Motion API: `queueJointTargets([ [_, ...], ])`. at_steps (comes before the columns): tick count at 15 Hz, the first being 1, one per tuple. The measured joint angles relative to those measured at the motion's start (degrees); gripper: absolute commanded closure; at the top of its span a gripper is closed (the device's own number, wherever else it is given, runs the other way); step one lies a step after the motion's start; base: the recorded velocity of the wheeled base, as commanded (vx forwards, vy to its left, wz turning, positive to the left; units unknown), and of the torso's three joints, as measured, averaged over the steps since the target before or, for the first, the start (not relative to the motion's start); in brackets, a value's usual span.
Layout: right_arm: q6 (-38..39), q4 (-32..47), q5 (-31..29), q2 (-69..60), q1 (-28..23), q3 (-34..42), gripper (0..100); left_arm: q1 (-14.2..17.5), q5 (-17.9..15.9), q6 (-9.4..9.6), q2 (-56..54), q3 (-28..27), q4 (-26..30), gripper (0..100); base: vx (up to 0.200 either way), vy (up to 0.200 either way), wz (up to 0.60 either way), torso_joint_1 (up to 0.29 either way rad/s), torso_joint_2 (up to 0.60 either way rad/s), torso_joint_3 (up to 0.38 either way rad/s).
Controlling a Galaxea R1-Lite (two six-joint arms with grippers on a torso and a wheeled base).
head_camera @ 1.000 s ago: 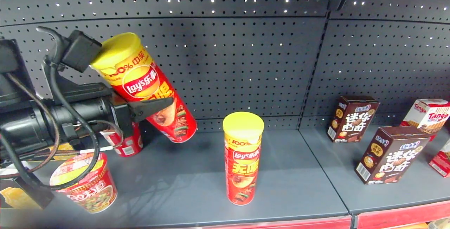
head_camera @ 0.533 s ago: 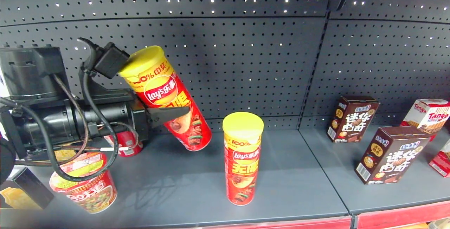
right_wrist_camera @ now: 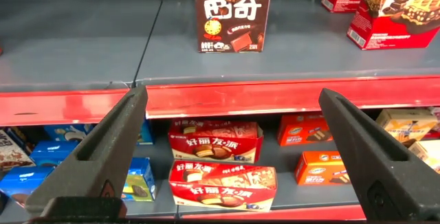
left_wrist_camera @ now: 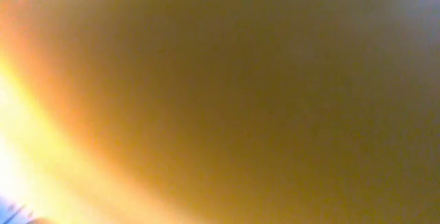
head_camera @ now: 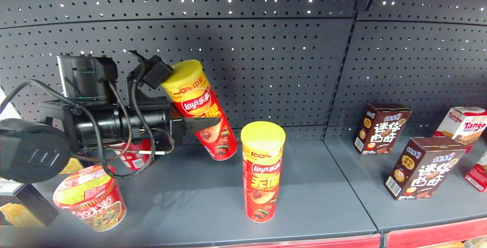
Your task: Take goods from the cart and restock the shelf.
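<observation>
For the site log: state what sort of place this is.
Probably a shop aisle, or a mock-up of one: a pegboard-backed shelf holding a standing chip can and biscuit boxes, more boxed snacks on the tier below, and the left gripper holding a second chip can over it.

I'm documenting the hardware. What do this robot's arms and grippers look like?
The left arm is matte black: a cylindrical section with a boxy block on top, a round joint cap bearing an embossed mark, and black cables looping around it. The left gripper shows a dark, pointed finger. The right gripper has two dark grey tapered fingers with small round holes.
</observation>
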Motion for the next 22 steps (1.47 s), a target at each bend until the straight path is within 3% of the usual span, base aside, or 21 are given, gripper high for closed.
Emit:
queueJointTargets([
  [2,0.0,0.0,0.0,0.0,0.0,0.0,0,-0.2,-0.2,0.22,2.3,-1.8,0.3,100,0.000,0.000,0.00,0.000,0.00,0.000],
  [7,0.0,0.0,0.0,0.0,0.0,0.0,0,-1.0,-0.2,3.58,7.8,-5.3,0.6,100,0.000,0.000,0.00,0.000,0.00,0.000],
  [22,0.0,0.0,0.0,0.0,0.0,0.0,0,-3.0,-0.2,3.69,19.7,-15.2,0.7,100,0.000,0.000,0.00,0.000,0.00,0.000],
])
